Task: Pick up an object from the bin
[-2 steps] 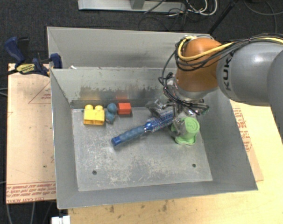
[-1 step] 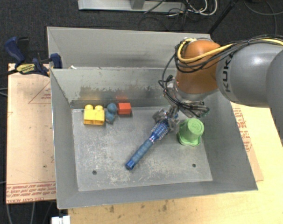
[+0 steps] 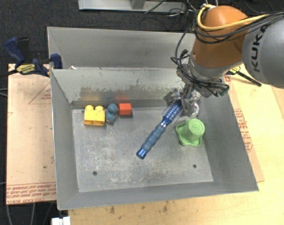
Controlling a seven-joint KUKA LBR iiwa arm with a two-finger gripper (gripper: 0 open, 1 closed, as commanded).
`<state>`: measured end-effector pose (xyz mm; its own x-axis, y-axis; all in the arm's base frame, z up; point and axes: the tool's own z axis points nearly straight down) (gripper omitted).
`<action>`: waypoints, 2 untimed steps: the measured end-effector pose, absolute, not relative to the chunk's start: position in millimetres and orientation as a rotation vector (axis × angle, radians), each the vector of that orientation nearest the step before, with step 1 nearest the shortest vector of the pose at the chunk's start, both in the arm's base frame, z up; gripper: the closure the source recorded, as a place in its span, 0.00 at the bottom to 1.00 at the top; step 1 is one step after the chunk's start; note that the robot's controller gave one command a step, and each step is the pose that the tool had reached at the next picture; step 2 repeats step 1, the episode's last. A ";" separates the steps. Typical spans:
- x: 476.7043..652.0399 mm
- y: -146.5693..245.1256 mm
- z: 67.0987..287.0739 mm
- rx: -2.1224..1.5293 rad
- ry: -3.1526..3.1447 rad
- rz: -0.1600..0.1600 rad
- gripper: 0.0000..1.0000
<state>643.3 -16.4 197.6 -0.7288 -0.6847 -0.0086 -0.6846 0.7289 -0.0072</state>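
My gripper [image 3: 182, 105] is at the bin's right side, under the orange wrist cover. Its fingers are shut on the ribbed upper end of a long blue stick-like tool [image 3: 155, 135]. The tool slants down and to the left from the fingers, and its lower tip points at the middle of the bin floor. A green cup-shaped toy [image 3: 190, 132] stands just below and to the right of the gripper, close beside the blue tool but apart from it.
Along the back wall at the left lie a yellow brick [image 3: 94, 115], a small blue rounded piece [image 3: 112, 112] and an orange block [image 3: 125, 109] in a row. The arm and its cables hang over the bin's back right corner.
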 end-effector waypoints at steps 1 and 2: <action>652.5 1.4 284.5 -1.684 2.642 -0.005 1.00; 652.5 1.4 284.5 -1.684 2.642 -0.005 1.00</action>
